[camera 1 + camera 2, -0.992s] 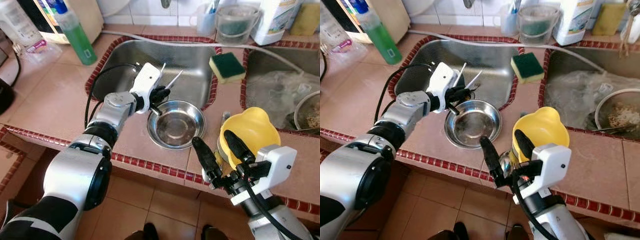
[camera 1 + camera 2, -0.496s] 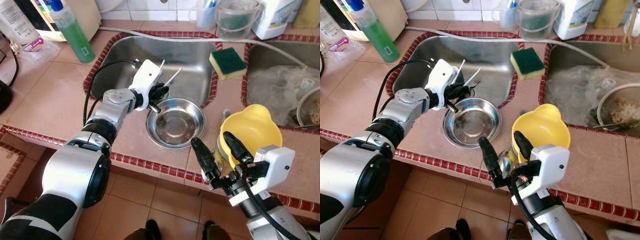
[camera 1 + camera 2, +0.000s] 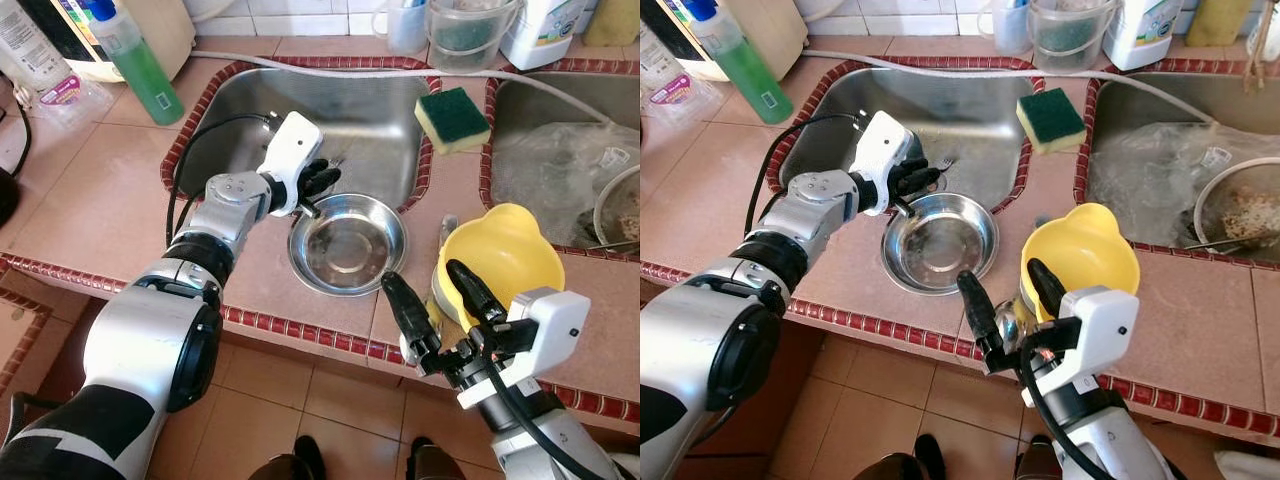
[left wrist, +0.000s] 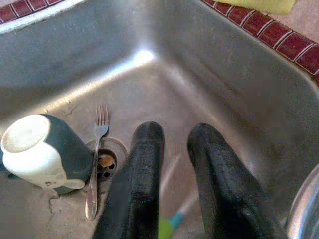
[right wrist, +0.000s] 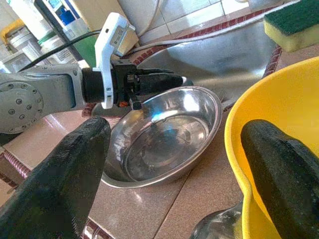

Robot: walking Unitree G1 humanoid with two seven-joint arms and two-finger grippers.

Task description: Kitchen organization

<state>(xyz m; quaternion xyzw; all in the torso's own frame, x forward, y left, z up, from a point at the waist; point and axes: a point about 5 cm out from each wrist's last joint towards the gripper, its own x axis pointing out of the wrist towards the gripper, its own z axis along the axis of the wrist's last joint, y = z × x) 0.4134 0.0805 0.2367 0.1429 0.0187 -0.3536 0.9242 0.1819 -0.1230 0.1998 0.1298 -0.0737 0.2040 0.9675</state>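
At the centre of the left eye frame, the left hand (image 3: 318, 182) reaches over the near edge of the steel sink (image 3: 360, 110), its fingers (image 4: 144, 164) slightly parted and empty, above a thin utensil lying on the basin floor. A fork (image 4: 94, 164) and an overturned cup (image 4: 37, 152) rest by the drain. A steel bowl (image 3: 347, 243) sits on the tiled worktop (image 3: 100, 200) just beside that hand. Lower right, the right hand (image 3: 438, 315) is spread wide, one finger inside the yellow bowl (image 3: 505, 262), one outside. A green sponge (image 3: 452, 118) lies on the divider between the sinks.
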